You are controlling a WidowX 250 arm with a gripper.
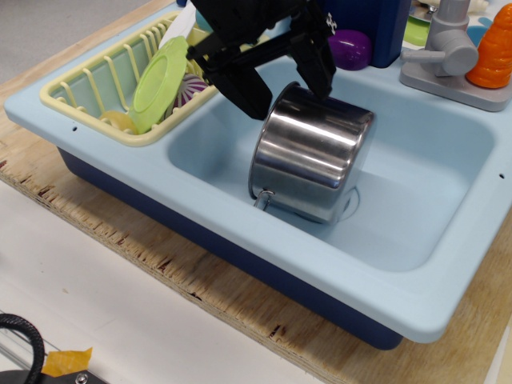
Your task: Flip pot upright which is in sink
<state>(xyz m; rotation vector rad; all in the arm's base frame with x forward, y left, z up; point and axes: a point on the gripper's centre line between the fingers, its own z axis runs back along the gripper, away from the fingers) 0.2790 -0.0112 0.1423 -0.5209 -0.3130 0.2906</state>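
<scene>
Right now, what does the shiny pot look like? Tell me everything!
The pot is shiny steel, round like a drum. It lies tilted on its side in the sink, its bottom edge resting on the basin floor. One small loop handle shows near its lower rim. The black gripper, open, straddles its upper rim, one finger on each side; real contact is hard to tell.

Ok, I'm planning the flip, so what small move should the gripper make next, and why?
Probably ease a little lower and close on the rim. The open gripper straddles the upper back edge of the pot, which lies on its side in the sink, and nothing is gripped yet.
</scene>
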